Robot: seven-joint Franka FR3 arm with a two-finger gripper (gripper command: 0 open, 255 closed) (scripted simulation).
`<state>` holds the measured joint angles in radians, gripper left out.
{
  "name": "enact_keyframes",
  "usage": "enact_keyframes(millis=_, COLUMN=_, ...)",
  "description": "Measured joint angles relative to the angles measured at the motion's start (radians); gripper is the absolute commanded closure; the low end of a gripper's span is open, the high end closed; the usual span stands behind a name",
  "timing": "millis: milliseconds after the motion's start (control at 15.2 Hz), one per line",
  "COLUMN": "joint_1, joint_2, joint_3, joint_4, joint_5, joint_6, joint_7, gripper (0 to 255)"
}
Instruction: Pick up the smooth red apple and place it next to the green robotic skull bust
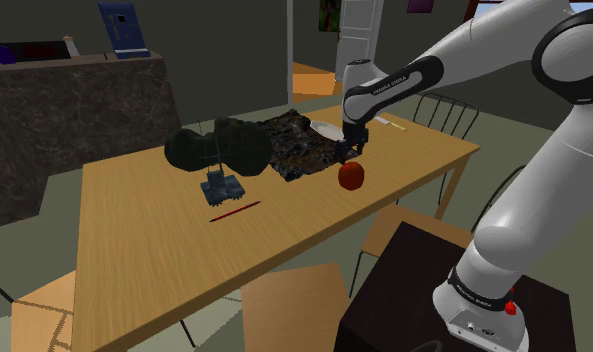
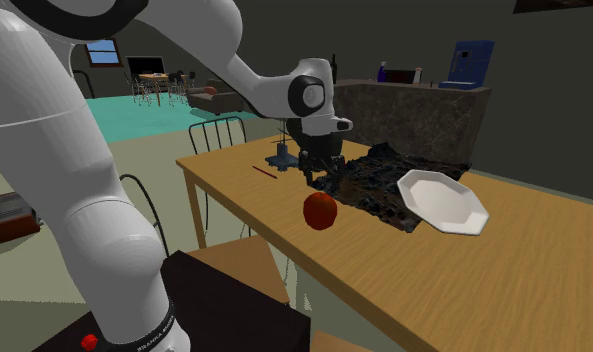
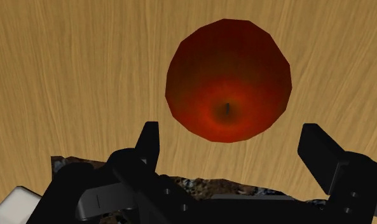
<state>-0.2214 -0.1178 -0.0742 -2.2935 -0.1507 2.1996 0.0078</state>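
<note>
Now the gripper [image 3: 232, 132] is hovering wide open and empty, with the apple [image 3: 227, 79] sitting on the surface [image 3: 79, 76] just beneath and slightly ahead of its fingertips, untouched

Shoulder view: looks down over the tabletop [image 1: 144, 250] from beside the stand [image 1: 424, 290] at 5 o'clock, facing toward 11. Second exterior view: stands close behind the arm [image 2: 44, 150] at 9 o'clock, facing along the same tabletop. Wrist view: hangs near, straight above the apple [image 3: 227, 79]. Shared by all: apple, hand [image 1: 351, 155], tabletop.
</note>
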Motion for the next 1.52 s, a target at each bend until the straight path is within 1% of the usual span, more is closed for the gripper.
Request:
enact_keyframes(millis=66, joint_1=0.0, joint_2=0.0, joint_3=0.0, joint_4=0.0, joint_5=0.0, joint_6=0.0, joint_7=0.0, gripper=255)
enact_keyframes(millis=792, joint_1=0.0, joint_2=-0.004, joint_3=0.0, joint_4=0.003, joint_5=0.0, joint_6=-0.006, joint_7=-0.001, gripper=255)
enact_keyframes(millis=1518, joint_1=0.002, joint_2=-0.053, joint_3=0.003, joint_4=0.093, joint_5=0.009, joint_6=-0.145, joint_7=-0.017, gripper=255)
